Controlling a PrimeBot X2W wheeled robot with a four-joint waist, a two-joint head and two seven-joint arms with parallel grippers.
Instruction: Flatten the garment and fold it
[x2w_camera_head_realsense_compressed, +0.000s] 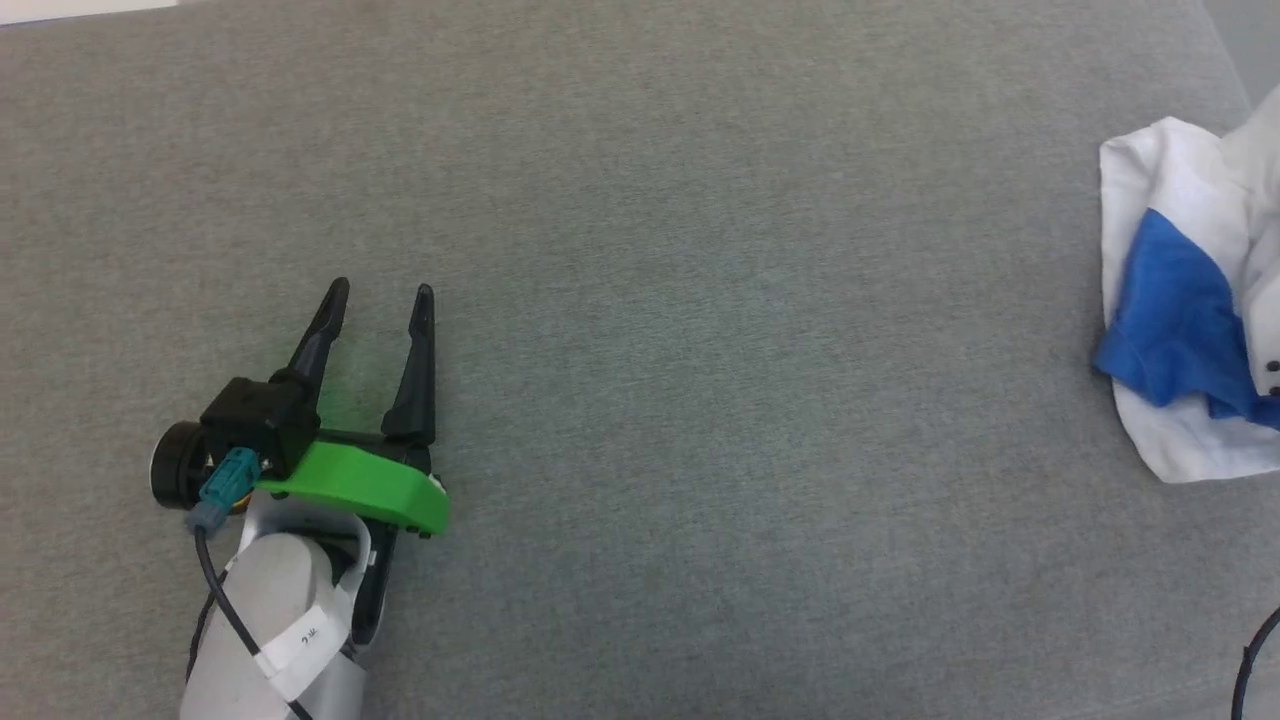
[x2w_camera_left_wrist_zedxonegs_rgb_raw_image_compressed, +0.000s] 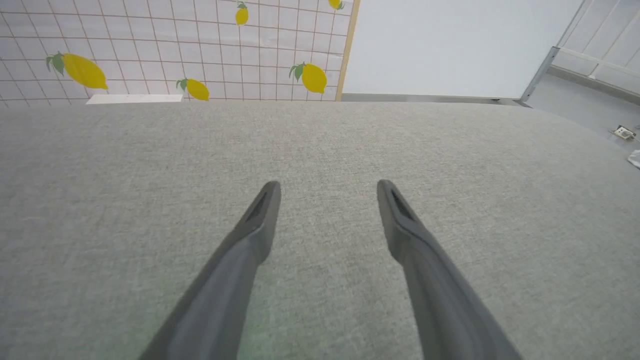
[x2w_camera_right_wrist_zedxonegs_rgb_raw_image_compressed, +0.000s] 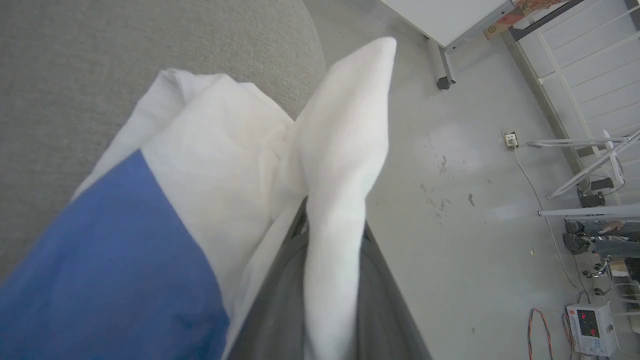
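The garment (x2w_camera_head_realsense_compressed: 1180, 300) lay bunched at 3 o'clock, on the table (x2w_camera_head_realsense_compressed: 640, 300) edge. I judged it soft, light and limp, best taken by a hem. My right fingers (x2w_camera_right_wrist_zedxonegs_rgb_raw_image_compressed: 285, 300) pinched a white fold, possibly the hem. My left fingers (x2w_camera_head_realsense_compressed: 322, 330) stood wide at 8 o'clock over grey cloth, with a lemon-print wall (x2w_camera_right_wrist_zedxonegs_rgb_raw_image_compressed: 450, 200) beyond.

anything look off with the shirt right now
The garment lies crumpled near the gray surface's right edge, blue cloth bunched inside, one white fold pinched in the right gripper's fingers.

The left pincer (x2w_camera_left_wrist_zedxonegs_rgb_raw_image_compressed: 328, 184) gapes wide, apparently just above a grey cloth surface (x2w_camera_left_wrist_zedxonegs_rgb_raw_image_compressed: 320, 145), lemon-print wall (x2w_camera_left_wrist_zedxonegs_rgb_raw_image_compressed: 175, 45) beyond.
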